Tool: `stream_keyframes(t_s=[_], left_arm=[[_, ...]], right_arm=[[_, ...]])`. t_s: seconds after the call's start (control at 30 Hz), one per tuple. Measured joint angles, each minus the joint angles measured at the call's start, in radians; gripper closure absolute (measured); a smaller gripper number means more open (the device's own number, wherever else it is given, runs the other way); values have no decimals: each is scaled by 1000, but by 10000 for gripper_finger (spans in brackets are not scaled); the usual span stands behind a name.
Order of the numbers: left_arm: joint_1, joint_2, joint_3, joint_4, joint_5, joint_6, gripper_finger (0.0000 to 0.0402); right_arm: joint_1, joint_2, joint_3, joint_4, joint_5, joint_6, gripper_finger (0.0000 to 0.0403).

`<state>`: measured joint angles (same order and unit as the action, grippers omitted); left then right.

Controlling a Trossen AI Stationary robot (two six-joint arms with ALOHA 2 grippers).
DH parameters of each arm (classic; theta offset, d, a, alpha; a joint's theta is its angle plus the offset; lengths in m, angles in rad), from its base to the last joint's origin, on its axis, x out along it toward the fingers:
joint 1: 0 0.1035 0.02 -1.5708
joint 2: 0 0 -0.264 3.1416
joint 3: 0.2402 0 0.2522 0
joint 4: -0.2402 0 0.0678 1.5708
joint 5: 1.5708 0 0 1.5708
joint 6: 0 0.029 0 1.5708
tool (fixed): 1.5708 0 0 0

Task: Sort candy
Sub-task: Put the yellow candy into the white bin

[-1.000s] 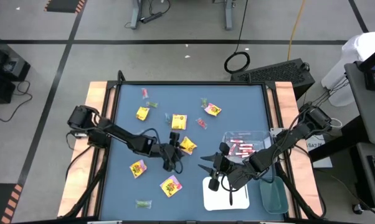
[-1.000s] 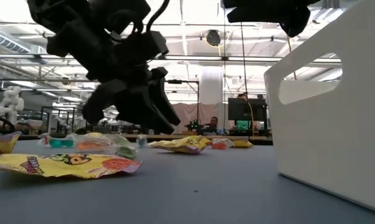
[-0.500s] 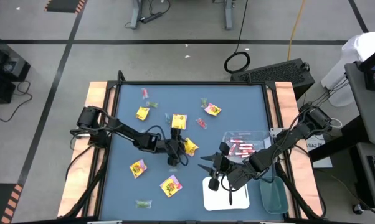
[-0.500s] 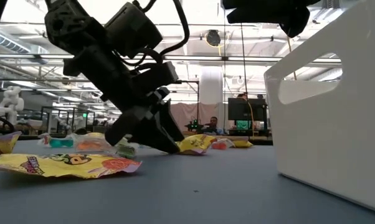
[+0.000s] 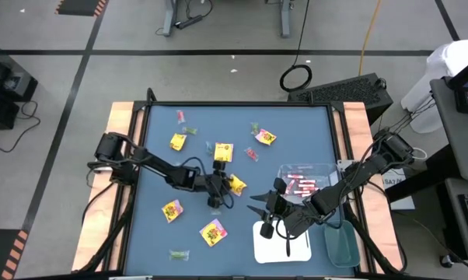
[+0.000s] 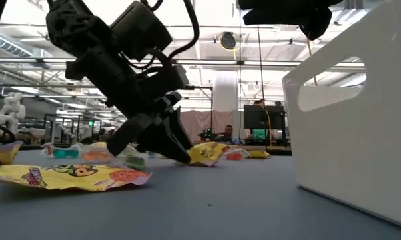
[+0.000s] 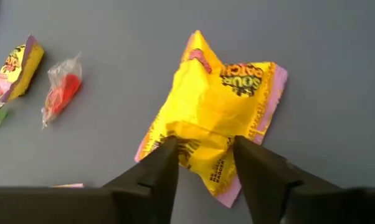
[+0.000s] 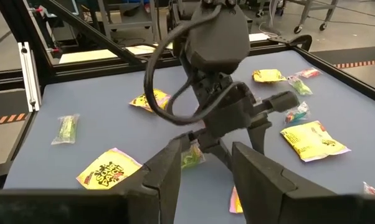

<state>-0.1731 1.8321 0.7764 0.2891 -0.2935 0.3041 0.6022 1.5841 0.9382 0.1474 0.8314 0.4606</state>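
Note:
The candy lies scattered on the blue table: yellow packets point(image 5: 177, 141) point(image 5: 223, 152) point(image 5: 213, 231), small green pieces point(image 5: 178, 253) and a red piece point(image 5: 252, 154). My left gripper point(image 5: 221, 189) is down at the table's middle, closing on one yellow packet point(image 7: 218, 106), which also shows in the low view point(image 6: 207, 153). My right gripper point(image 5: 256, 205) hangs still above the table to the right of it, open with nothing between its fingers point(image 8: 175, 155). My left gripper has its two fingers apart over the yellow packet's near part, not yet pinching it point(image 7: 203, 142); the wrapper is creased there. The fingers slant down from the table's left side. The rest of the packet lies flat on the table.
A clear tray point(image 5: 321, 168) with pink-red sticks stands right of centre. A white tray point(image 5: 296, 250) and a green-tinted tray point(image 5: 341, 243) stand at the near right; the white one point(image 6: 354, 113) fills the low view's right. More yellow packets point(image 5: 172, 210) point(image 5: 265, 138) lie around.
My left gripper has sunk to the table and gone a little toward the far edge, onto the yellow packet at the middle. The packet's near part now lies between its still-open fingers.

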Motion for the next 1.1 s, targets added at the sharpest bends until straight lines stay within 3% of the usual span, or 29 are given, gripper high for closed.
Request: stream_keyframes(t_s=[0.33, 0.87, 1.1], left_arm=[[-25, -47, 0, 13, -16, 5, 305], [-43, -49, 9, 14, -38, 45, 309], [-96, -139, 38, 15, -109, 43, 309]], right_arm=[[0, 0, 0, 0, 0, 2, 271], [0, 0, 0, 5, 0, 3, 271], [0, 0, 0, 5, 4, -2, 271]])
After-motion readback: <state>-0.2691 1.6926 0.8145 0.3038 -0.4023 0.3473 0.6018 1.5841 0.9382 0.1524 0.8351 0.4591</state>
